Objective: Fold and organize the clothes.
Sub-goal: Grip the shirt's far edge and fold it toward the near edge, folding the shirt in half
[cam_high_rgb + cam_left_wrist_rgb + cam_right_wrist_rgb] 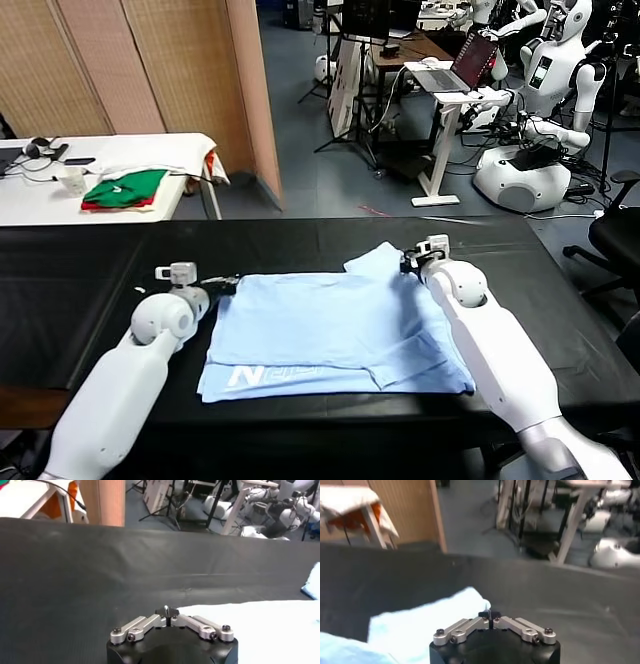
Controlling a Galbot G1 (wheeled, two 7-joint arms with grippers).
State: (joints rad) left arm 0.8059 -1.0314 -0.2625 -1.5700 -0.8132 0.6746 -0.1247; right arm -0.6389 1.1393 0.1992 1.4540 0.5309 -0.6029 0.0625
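Note:
The clothes, one pale sky-blue T-shirt, lie partly folded on the black table, with white lettering showing on the near left edge. My left gripper is at the shirt's far left corner, shut on a thin edge of cloth; the shirt spreads away beside it. At the far right corner by the sleeve, my right gripper is also shut, pinching the shirt's edge, and the blue fabric lies beside its fingers.
Behind the black table at the left stands a white table with green and red folded garments. A laptop stand and other robots fill the back right. An office chair is at the right.

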